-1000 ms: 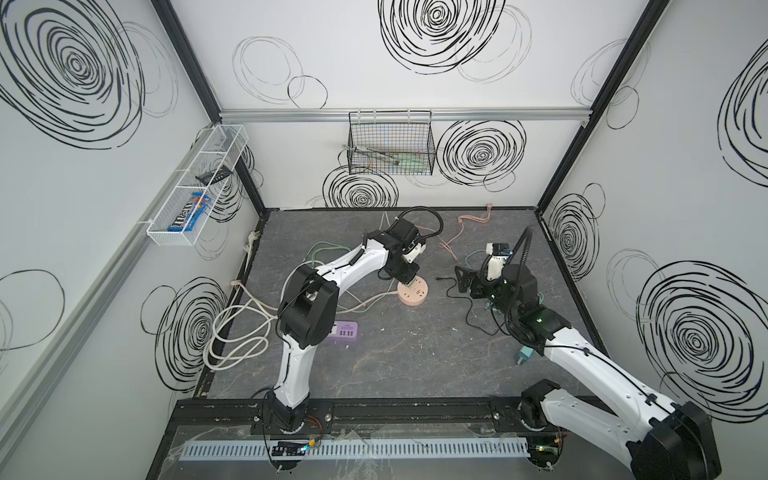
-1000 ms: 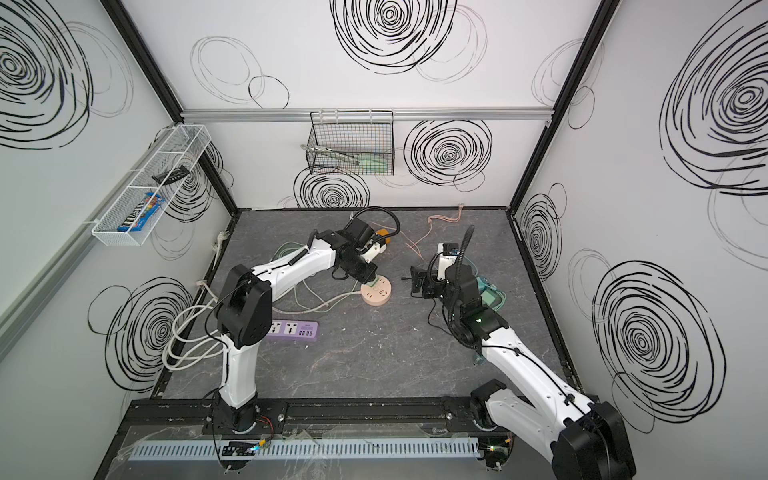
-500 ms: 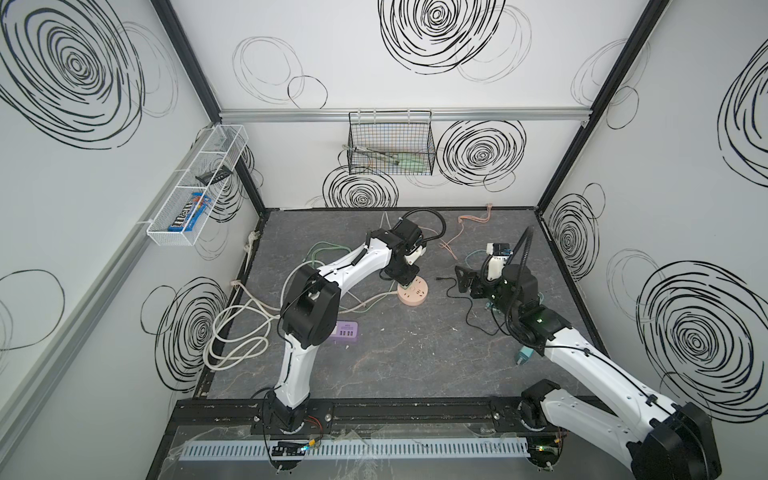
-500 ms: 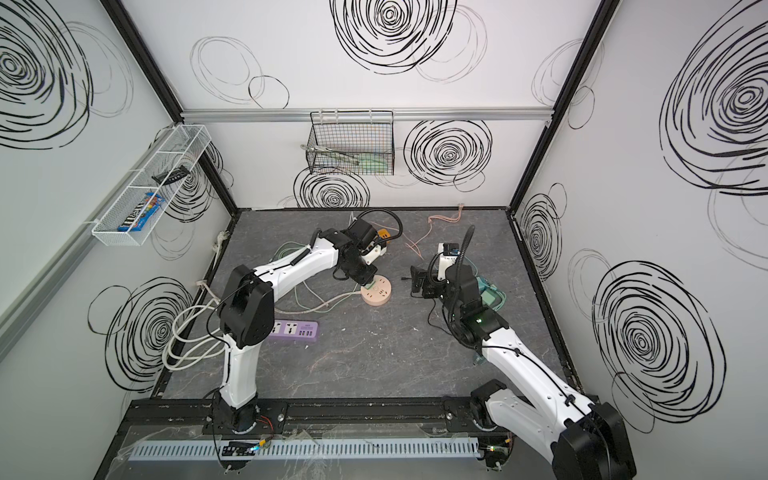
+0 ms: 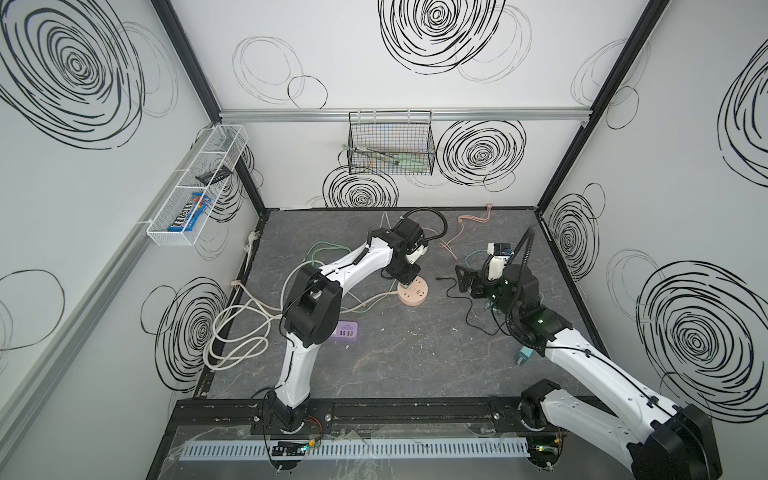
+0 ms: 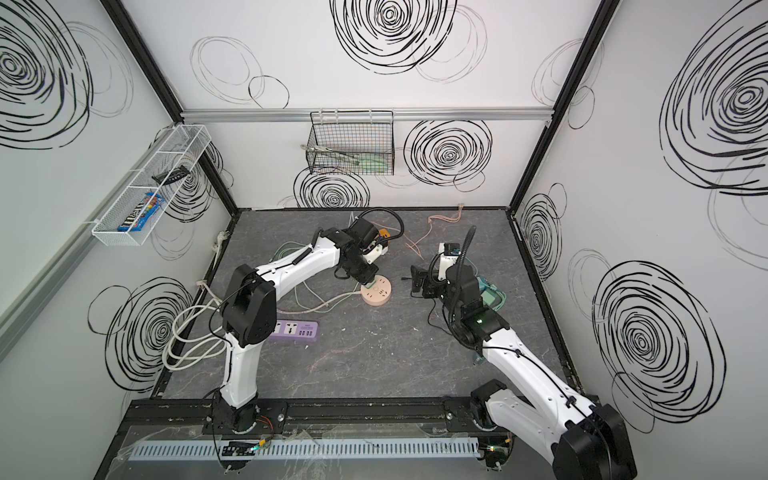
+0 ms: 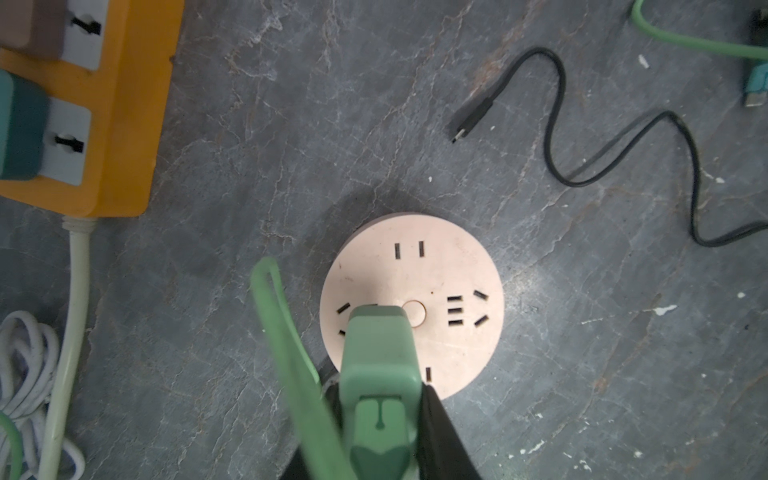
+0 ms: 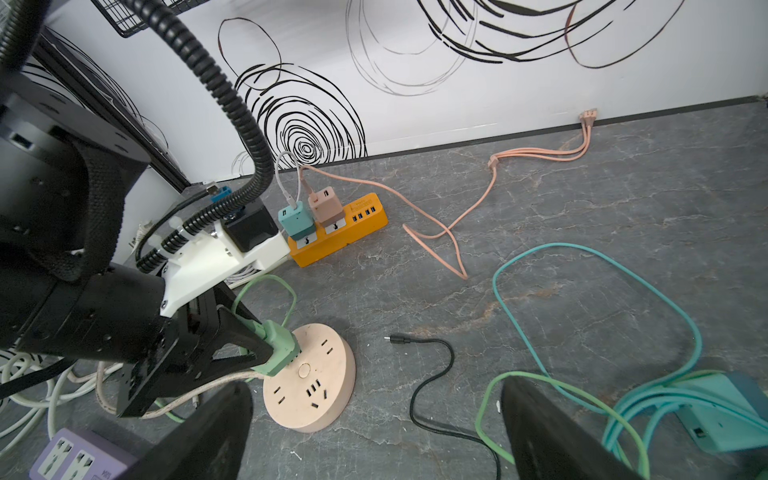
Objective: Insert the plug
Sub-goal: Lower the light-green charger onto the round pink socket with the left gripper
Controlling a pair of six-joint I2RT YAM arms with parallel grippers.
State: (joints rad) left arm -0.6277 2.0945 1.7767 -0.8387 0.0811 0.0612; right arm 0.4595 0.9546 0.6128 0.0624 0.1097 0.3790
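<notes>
A light green plug (image 7: pixel 380 357) with a green cord sits between the fingers of my left gripper (image 7: pixel 380 388), which is shut on it. The plug is tilted, and its front end rests on the top of the round pink socket (image 7: pixel 449 282) at one group of slots. Its prongs are hidden. The same grip shows in the right wrist view, plug (image 8: pixel 278 345) on socket (image 8: pixel 320 386). In both top views the left gripper (image 5: pixel 407 277) (image 6: pixel 366 276) stands over the socket (image 5: pixel 415 296) (image 6: pixel 379 295). My right gripper (image 8: pixel 374 415) (image 5: pixel 465 280) hangs open to the socket's right, holding nothing.
An orange power strip (image 8: pixel 338 237) with a teal and a pink charger lies behind the socket. A black cable (image 8: pixel 432 374), green and teal cords and a teal box (image 8: pixel 727 415) lie near the right gripper. A purple strip (image 5: pixel 345 332) and white cord coils (image 5: pixel 237 332) lie at the left.
</notes>
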